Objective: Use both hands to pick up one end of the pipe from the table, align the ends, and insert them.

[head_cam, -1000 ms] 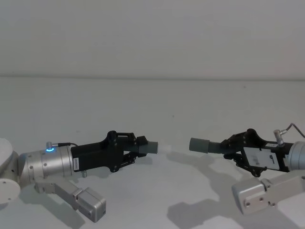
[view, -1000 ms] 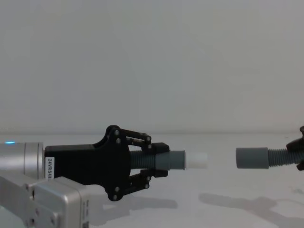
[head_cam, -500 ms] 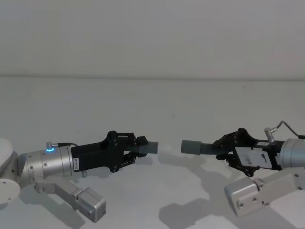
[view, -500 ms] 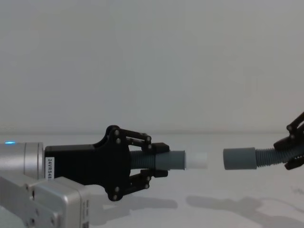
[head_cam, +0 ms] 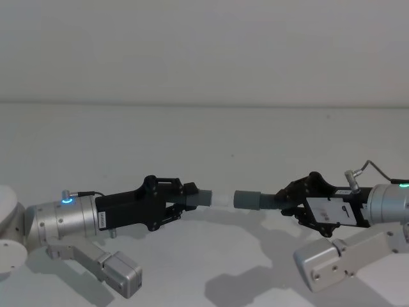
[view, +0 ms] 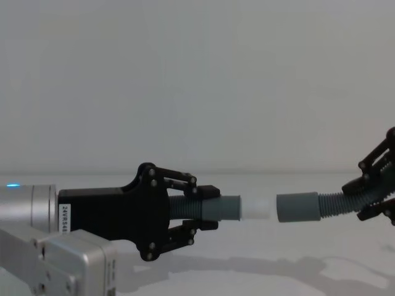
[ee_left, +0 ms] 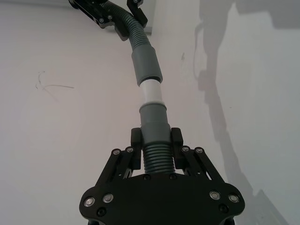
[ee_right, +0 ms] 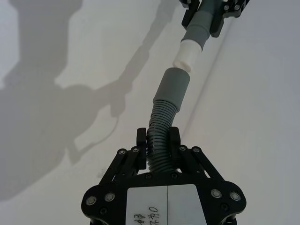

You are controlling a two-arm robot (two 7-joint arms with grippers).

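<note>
My left gripper (head_cam: pixel 184 201) is shut on the short grey pipe piece (head_cam: pixel 200 197), held level above the table (head_cam: pixel 204 141). Its white tip (view: pixel 259 208) points right. Facing it, my right gripper (head_cam: pixel 293 203) is shut on the ribbed piece (view: pixel 333 205), whose smooth grey cuff (view: pixel 298 207) points left. In the chest view a sliver of gap separates tip and cuff, and the two ends are roughly in line. The left wrist view shows the white tip (ee_left: pixel 151 93) at the cuff's mouth (ee_left: pixel 146 65). From the right wrist, the cuff (ee_right: pixel 174 84) sits just below the tip (ee_right: pixel 186 54).
A plain wall rises behind the table's far edge (head_cam: pixel 204 103). My arms' silver links lie low near the front, at left (head_cam: pixel 115 272) and at right (head_cam: pixel 332 262). Shadows of both arms fall on the white surface.
My right gripper has carried the ribbed piece leftward, closing the gap to the white tip from wide to almost nothing. The left gripper and its piece have stayed still.
</note>
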